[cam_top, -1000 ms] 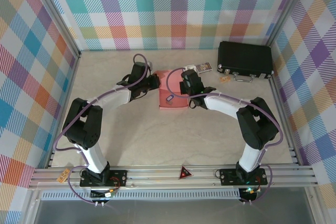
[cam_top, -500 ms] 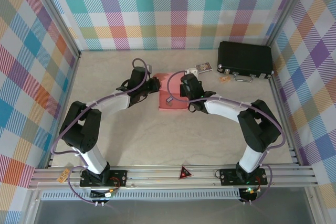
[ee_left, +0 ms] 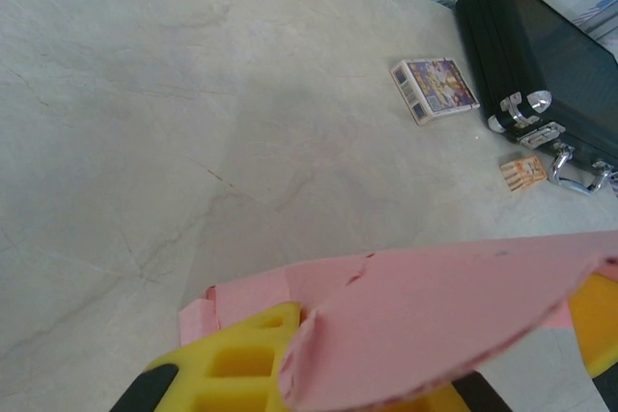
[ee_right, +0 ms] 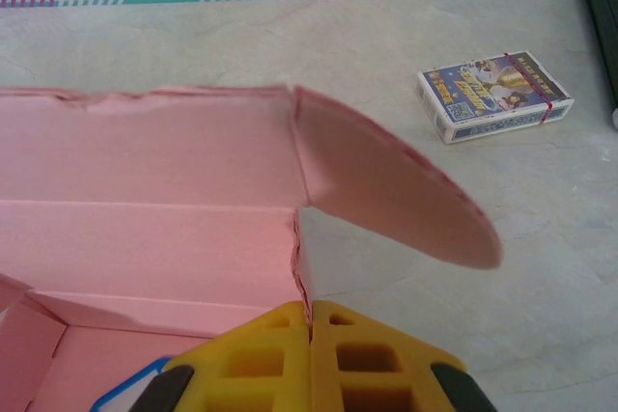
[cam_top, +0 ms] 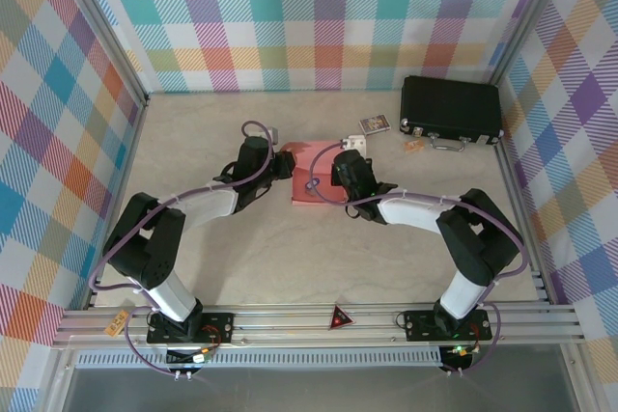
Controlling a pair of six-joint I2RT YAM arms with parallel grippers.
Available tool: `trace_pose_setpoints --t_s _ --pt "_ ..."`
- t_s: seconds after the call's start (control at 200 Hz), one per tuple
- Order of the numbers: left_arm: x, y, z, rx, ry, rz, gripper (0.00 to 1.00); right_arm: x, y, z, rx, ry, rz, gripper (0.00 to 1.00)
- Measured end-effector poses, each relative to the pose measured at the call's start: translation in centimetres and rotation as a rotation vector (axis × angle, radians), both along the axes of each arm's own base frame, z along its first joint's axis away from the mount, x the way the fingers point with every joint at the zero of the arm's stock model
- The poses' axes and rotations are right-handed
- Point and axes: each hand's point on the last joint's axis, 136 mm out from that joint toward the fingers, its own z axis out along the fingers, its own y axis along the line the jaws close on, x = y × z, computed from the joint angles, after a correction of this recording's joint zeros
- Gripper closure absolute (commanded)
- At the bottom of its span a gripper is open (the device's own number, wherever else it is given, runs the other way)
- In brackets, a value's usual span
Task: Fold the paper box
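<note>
The left gripper (cam_top: 287, 163) is almost closed; a pink flap lies across its yellow fingers (ee_left: 241, 364), and it seems to pinch that flap, though the card hides the tips. The right gripper (ee_right: 309, 314) is closed tight, its tips against the end wall of the paper box (cam_top: 311, 188). The box lies open-side up, left of the black case (cam_top: 451, 109) and nearer the bases. Its long axis runs left to right, with a rounded flap raised. Both arms reach forward, elbows out, wrists converging on the box.
</note>
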Motion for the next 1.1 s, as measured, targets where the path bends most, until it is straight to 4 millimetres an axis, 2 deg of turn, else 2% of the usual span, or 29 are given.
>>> trace_pose_setpoints --t_s 0.515,1.1 --pt "-1.7 0.1 -0.3 0.025 -0.073 0.030 0.85 -1.2 0.3 -0.3 0.010 -0.062 -0.013 1.00" --pt "-2.6 0.5 -0.5 0.023 -0.085 0.034 0.85 -1.9 0.3 -0.4 -0.001 -0.091 -0.031 1.00"
